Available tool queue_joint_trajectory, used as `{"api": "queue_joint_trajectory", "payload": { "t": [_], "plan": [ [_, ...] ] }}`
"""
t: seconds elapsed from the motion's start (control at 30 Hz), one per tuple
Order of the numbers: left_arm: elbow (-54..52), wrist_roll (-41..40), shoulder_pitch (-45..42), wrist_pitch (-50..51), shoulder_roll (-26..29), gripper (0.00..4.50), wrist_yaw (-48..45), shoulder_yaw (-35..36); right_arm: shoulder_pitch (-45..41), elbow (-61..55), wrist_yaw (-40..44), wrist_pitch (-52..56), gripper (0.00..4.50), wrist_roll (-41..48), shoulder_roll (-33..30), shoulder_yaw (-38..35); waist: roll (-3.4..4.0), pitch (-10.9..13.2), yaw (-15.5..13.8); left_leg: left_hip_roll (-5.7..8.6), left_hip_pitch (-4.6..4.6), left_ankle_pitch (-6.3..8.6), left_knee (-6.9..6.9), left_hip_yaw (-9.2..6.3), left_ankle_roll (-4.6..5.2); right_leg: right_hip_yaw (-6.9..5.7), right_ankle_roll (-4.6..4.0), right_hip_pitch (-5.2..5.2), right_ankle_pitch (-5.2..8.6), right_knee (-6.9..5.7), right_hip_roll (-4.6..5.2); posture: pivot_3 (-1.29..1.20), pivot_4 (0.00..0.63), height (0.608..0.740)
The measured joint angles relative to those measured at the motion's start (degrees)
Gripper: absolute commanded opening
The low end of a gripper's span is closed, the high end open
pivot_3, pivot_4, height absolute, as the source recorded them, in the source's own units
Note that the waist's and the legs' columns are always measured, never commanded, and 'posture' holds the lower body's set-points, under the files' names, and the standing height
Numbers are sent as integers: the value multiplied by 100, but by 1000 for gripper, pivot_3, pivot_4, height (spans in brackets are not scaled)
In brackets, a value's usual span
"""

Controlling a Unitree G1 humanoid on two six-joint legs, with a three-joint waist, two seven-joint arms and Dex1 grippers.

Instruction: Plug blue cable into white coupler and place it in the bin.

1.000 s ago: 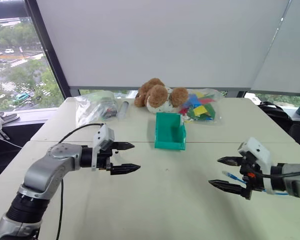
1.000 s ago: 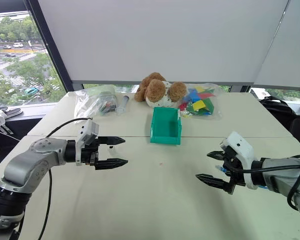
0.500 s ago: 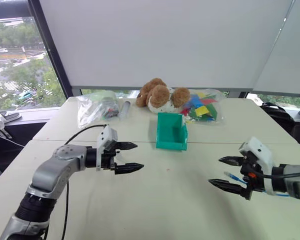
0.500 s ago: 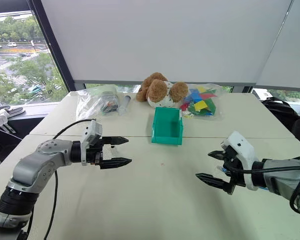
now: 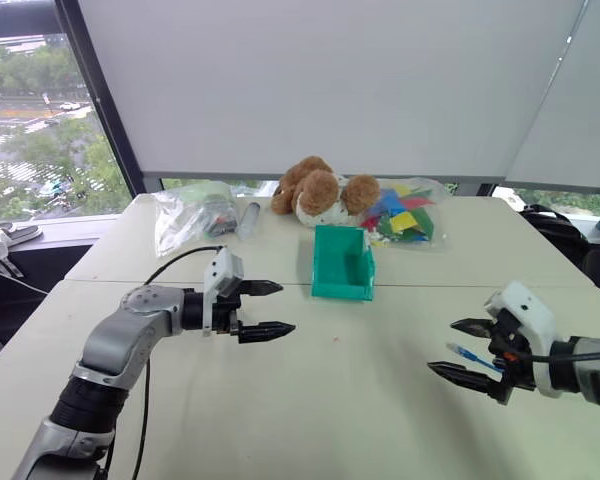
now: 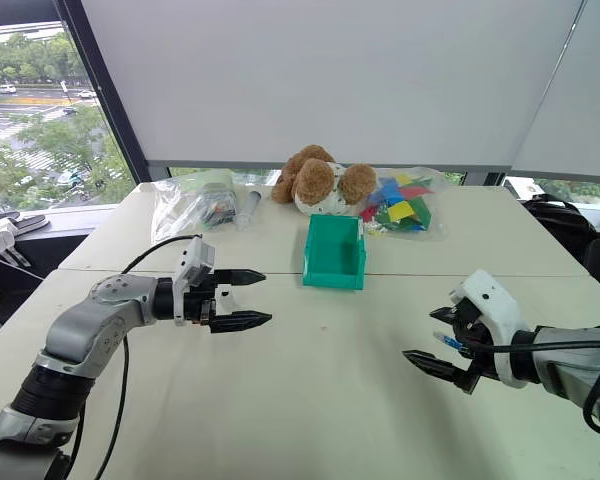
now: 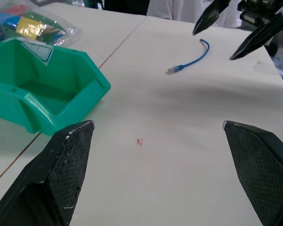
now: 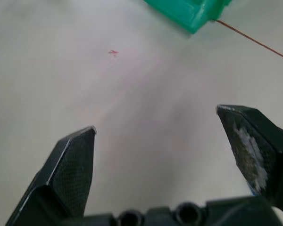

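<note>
Both grippers spread and empty, cable not yet picked up

The right gripper [image 5: 472, 349] hangs just over the blue cable [image 7: 190, 60], which lies right of the bin [image 5: 341, 264], plug end toward it; lower straight down and pinch behind the plug. Farther left, the left gripper [image 5: 269, 308] points toward the bin, fingers apart.

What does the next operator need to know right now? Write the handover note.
Left gripper: jaws open, empty, held above the table.
Right gripper: jaws open, empty, held over the blue cable.
Blue cable: lies loose on the table, plug end toward the middle.
Teal bin: empty, in front of the teddy bear.
Done: nothing.
Left: pick up cable, plug it into the coupler, place in bin.
</note>
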State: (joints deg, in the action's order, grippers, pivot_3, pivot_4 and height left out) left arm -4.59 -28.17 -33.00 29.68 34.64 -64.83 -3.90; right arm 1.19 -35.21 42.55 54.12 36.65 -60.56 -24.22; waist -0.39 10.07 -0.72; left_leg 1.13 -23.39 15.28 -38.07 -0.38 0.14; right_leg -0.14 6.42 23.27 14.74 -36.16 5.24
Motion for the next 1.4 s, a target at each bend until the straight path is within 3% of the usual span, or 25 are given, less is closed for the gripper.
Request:
{"api": "queue_joint_trajectory", "payload": {
  "t": [0.17,0.5,0.9,1.0,1.23,1.4],
  "plan": [
    [10,28,-33,-2,-84,4500,-8,-39,38,900,138,-567,4457,-367,158,167,0,0,-2,2,0,0,-3,0,0,0,0,-3,0,0,-1,0,150,740],
    [-17,65,-34,-1,-138,4500,80,-143,-295,3778,938,-2303,4457,-1437,205,982,2,-1,13,-2,4,0,-3,2,0,2,2,-4,-1,-3,-9,0,150,740],
    [-70,64,110,15,-68,4500,137,-139,-854,5327,1455,-3273,4457,-1813,497,1257,-2,-4,35,-5,15,-1,-7,2,-1,4,2,-18,-1,-4,-13,0,150,740],
    [-69,64,109,15,-48,4500,137,-140,-907,5472,1499,-3391,3630,-1864,508,1272,-4,-5,34,-5,19,-1,-8,2,-1,4,2,-24,-1,-4,-13,0,150,740],
    [-68,69,83,10,-46,4500,137,-140,-951,5547,1599,-3524,127,-1959,544,1324,-9,-8,32,-5,50,0,-8,-1,0,4,1,-58,0,1,-12,0,150,740],
    [-66,94,72,-1,-46,4500,138,-140,-866,5235,1629,-3407,52,-2016,536,1338,-9,-8,27,-6,62,1,-5,-2,0,4,-1,-67,0,2,-12,0,150,740]
  ]
}}
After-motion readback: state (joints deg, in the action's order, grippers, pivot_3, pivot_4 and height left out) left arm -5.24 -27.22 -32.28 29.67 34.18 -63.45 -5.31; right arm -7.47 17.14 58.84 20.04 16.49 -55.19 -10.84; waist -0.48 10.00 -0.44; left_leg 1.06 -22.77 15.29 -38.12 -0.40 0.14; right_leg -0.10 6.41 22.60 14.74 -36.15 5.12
